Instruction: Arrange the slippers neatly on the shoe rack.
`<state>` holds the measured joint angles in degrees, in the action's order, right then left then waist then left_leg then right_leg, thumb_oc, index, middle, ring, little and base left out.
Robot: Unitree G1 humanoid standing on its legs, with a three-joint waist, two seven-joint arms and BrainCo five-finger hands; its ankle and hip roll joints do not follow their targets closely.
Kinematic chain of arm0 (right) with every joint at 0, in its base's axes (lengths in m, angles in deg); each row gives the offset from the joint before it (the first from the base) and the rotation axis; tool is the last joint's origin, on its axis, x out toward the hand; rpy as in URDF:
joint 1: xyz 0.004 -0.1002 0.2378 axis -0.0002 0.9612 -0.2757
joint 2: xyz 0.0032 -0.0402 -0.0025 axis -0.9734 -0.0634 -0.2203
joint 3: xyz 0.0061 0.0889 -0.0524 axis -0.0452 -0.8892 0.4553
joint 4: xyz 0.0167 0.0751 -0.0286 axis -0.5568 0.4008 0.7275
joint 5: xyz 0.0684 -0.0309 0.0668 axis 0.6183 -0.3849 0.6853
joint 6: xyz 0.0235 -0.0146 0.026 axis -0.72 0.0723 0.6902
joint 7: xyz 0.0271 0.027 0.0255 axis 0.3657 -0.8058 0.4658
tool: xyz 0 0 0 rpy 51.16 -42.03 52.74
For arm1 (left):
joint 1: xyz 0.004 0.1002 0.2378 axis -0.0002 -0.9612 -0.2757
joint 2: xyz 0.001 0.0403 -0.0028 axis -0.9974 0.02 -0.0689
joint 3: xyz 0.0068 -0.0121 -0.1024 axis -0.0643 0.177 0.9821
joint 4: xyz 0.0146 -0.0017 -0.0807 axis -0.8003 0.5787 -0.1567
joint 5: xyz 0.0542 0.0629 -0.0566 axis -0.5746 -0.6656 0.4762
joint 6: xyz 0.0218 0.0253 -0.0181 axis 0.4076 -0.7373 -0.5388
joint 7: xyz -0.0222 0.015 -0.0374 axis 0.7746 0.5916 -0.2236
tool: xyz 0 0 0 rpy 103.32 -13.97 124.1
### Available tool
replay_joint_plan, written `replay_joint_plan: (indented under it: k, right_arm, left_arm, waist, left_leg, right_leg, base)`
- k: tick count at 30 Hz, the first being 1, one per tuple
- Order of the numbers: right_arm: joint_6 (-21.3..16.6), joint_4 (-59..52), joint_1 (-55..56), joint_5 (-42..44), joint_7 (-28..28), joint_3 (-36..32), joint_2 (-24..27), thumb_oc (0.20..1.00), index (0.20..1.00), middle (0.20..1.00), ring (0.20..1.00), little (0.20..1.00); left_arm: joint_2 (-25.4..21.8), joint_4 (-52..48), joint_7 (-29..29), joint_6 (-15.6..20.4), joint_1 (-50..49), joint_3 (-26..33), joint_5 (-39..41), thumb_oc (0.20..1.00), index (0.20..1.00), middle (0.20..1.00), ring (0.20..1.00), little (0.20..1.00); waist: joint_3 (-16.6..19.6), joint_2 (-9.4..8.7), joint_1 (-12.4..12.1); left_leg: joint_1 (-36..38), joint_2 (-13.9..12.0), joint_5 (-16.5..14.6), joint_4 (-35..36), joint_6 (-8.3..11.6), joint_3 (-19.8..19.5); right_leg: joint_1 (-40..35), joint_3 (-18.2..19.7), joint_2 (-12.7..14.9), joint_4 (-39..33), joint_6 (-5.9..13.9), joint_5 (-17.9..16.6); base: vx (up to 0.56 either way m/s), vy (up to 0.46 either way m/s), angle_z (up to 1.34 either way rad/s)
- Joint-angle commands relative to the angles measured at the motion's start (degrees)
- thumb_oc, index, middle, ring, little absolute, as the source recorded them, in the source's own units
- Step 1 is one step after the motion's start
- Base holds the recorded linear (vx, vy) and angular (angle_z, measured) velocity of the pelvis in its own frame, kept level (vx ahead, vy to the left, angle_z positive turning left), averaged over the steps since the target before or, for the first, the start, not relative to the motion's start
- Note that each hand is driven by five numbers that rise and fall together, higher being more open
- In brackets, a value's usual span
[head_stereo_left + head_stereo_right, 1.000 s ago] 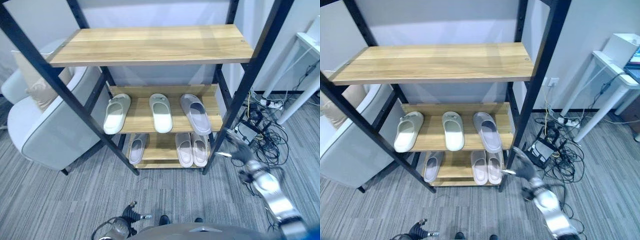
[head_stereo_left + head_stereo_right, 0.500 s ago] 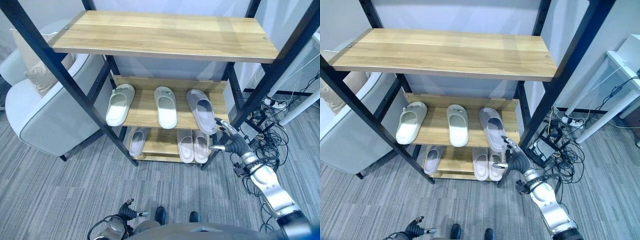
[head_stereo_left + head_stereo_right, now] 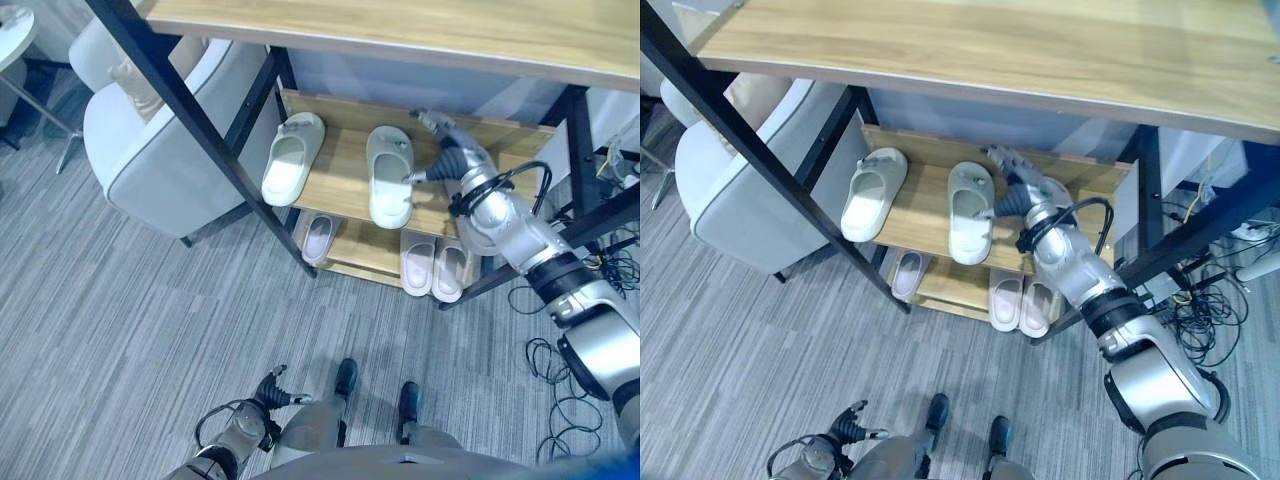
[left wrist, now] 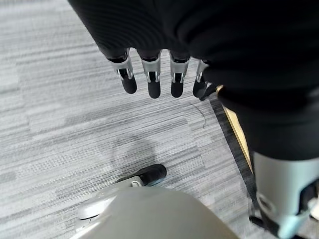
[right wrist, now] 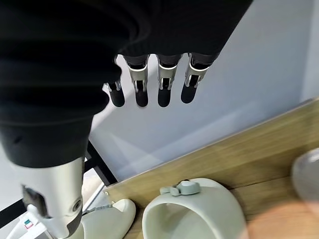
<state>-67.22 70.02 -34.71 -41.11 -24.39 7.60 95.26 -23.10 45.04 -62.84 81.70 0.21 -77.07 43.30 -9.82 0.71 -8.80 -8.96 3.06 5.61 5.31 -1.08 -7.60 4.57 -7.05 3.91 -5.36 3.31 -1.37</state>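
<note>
Left hand [image 4: 159, 82] hangs low over grey ribbed carpet [image 3: 120, 300], fingers straight and slack, holding nothing.

Shoe rack [image 3: 200, 130]: black metal posts and slanted braces, pale wood-grain shelves. Bottom shelf [image 3: 365, 262] holds three smooth moulded slippers: a single lilac slipper [image 3: 320, 238] at the left, and a pale pink pair [image 3: 432, 266] set side by side at the right, toes pointing toward the back.

Middle shelf [image 3: 340, 185] carries two rounded, matte cream slippers. Left cream slipper [image 3: 292, 158] lies angled, its heel leaning toward the rack's left post. Centre cream slipper [image 3: 389, 176] lies roughly straight, a small buckle on its strap. Right hand [image 3: 447, 152] reaches in over this shelf just to the right of the centre cream slipper; right wrist view shows its fingers [image 5: 164, 84] extended and relaxed, gripping nothing, above the slipper's strap and the wooden board. A grey slipper edge shows at the right in that view.

Behind and left of the rack, a grey upholstered armchair [image 3: 170, 140] with a beige cushion [image 3: 135, 80].
</note>
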Motion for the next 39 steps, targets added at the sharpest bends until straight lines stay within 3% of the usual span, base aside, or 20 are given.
replay_joint_plan:
  k: [1,11,26,27,28,36,39]
  right_arm:
    - [0.2,-1.2,0.2,-4.0,-4.1,-0.3,1.4,1.000,1.000,1.000,1.000,1.000]
    - [1.4,16.5,-11.3,2.3,-4.4,5.1,1.4,1.000,1.000,1.000,1.000,1.000]
    - [0.5,23.0,-16.2,10.7,-5.0,3.4,3.9,1.000,1.000,1.000,1.000,1.000]
    - [0.6,24.8,-16.5,10.8,-4.7,3.8,4.0,0.733,0.733,0.733,0.733,0.733]
    - [0.8,27.6,-17.1,10.9,-4.4,4.6,3.5,0.200,0.200,0.200,0.200,0.200]
    - [1.9,28.7,-15.4,12.7,-7.4,0.9,1.2,0.200,0.200,0.200,0.200,0.200]
    - [2.0,19.9,-11.8,10.8,-10.5,-2.3,2.0,0.200,0.200,0.200,0.200,0.200]
  left_arm:
    - [1.4,5.3,1.5,1.1,0.6,-1.6,1.2,1.000,1.000,1.000,1.000,1.000]
    - [0.2,5.2,3.7,2.2,3.6,-2.5,4.9,1.000,1.000,1.000,1.000,1.000]
    - [-1.1,5.3,4.6,2.6,4.8,-0.9,9.5,1.000,1.000,1.000,1.000,1.000]
    - [-1.1,5.1,4.4,2.8,4.9,-1.3,9.6,1.000,1.000,1.000,1.000,1.000]
    - [-1.0,5.1,4.0,2.7,5.2,-2.1,9.6,1.000,1.000,1.000,1.000,1.000]
    - [-0.5,4.7,4.4,2.3,6.1,-3.0,9.4,1.000,1.000,1.000,1.000,1.000]
    - [-0.2,3.1,4.8,2.4,5.7,-2.0,10.2,1.000,1.000,1.000,1.000,1.000]
  waist:
    - [1.5,-3.05,-0.5]
    - [0.1,-3.45,-2.0]
    - [-2.3,-5.26,-4.9]
    - [-2.3,-5.38,-5.2]
    - [-2.5,-5.51,-5.8]
    - [-2.9,-5.91,-5.7]
    - [-2.8,-6.27,-5.2]
  left_leg:
    - [-1.1,-4.0,-4.0,-0.9,3.87,1.4]
    - [-5.2,-3.2,-2.9,-0.8,4.74,0.2]
    - [-9.6,-2.2,-2.9,-2.2,4.99,-1.8]
    - [-9.8,-2.1,-2.8,-2.1,5.08,-2.0]
    - [-10.1,-1.9,-2.7,-2.0,5.14,-2.4]
    - [-10.3,-1.4,-2.9,-2.3,4.84,-3.1]
    - [-9.8,-1.2,-3.5,-2.7,4.48,-3.3]
  right_leg:
    - [-2.1,0.1,6.3,0.7,5.42,1.7]
    - [1.1,-1.1,6.9,0.5,5.98,0.5]
    - [3.1,-3.3,7.3,0.4,6.65,-0.1]
    - [3.1,-3.7,7.3,0.4,6.67,-0.2]
    - [3.1,-4.2,7.4,0.4,6.78,-0.2]
    - [2.6,-5.4,7.7,0.4,6.94,-0.2]
    - [1.9,-5.9,8.0,0.6,7.03,-0.3]
  base:
    - [0.00,0.000,0.00]
    - [-0.01,0.015,0.09]
    - [0.01,0.005,0.08]
    - [0.05,-0.001,0.15]
    - [0.04,0.002,0.06]
    - [0.01,0.013,0.10]
    - [0.01,0.032,0.03]
